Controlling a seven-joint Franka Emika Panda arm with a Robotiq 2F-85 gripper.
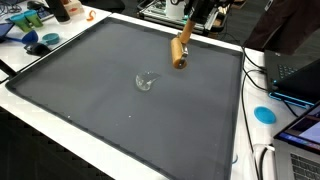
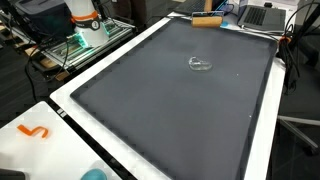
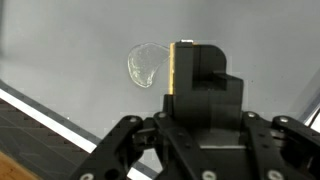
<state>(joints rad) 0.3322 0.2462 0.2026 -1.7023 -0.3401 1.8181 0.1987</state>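
A small clear blob lies flat near the middle of a large dark grey mat [image 1: 90, 90]; it also shows as the blob [image 2: 200, 65] on the mat [image 2: 160, 110]. My gripper [image 1: 187, 30] hangs over the mat's far part, shut on a brown wooden roller, which tilts down from the fingers. That roller hangs near the mat's far edge. In the wrist view the gripper [image 3: 203, 95] clamps the roller, and the clear blob [image 3: 146, 64] lies just left of it. The fingertips are hidden.
The mat covers a white table [image 1: 60, 125]. Blue items [image 1: 40, 42] crowd one far corner, and a blue disc [image 1: 264, 114], cables and a laptop [image 1: 298, 75] lie along one side. An orange hook-shaped piece [image 2: 35, 131] rests on a separate white table.
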